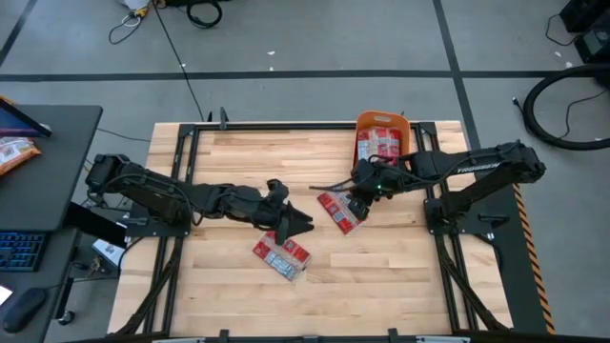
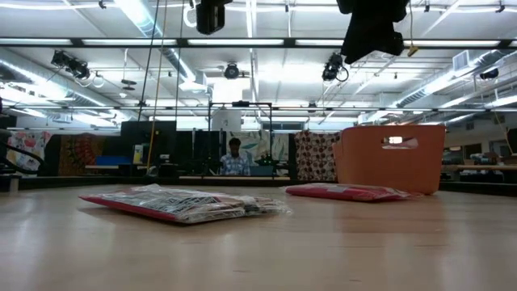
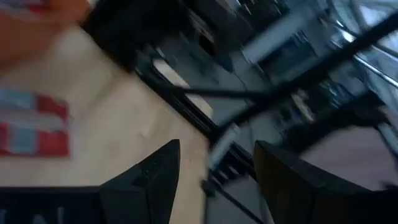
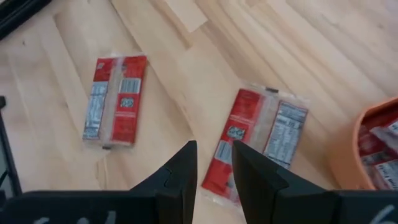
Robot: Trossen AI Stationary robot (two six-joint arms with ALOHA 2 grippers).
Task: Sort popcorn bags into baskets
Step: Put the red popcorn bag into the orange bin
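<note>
Two red popcorn bags with grey label panels lie flat on the wooden table: one near the middle (image 1: 282,253) (image 2: 186,204) (image 4: 115,99), one closer to the basket (image 1: 340,210) (image 2: 347,191) (image 4: 261,134). The orange basket (image 1: 381,138) (image 2: 392,158) (image 4: 373,146) stands at the table's far right and holds several more bags. My right gripper (image 1: 357,197) (image 4: 214,165) hovers above the nearer bag, open by a narrow gap and empty. My left gripper (image 1: 294,222) (image 3: 217,171) hangs above the table's middle, open and empty. Both sit well above the tabletop.
A desk with a keyboard, a mouse and an orange snack bag (image 1: 14,152) stands left of the table. Dark frame rails run along the table's edges (image 1: 176,181). Bare wood lies near the front edge (image 1: 362,295). A person sits far behind the table (image 2: 235,158).
</note>
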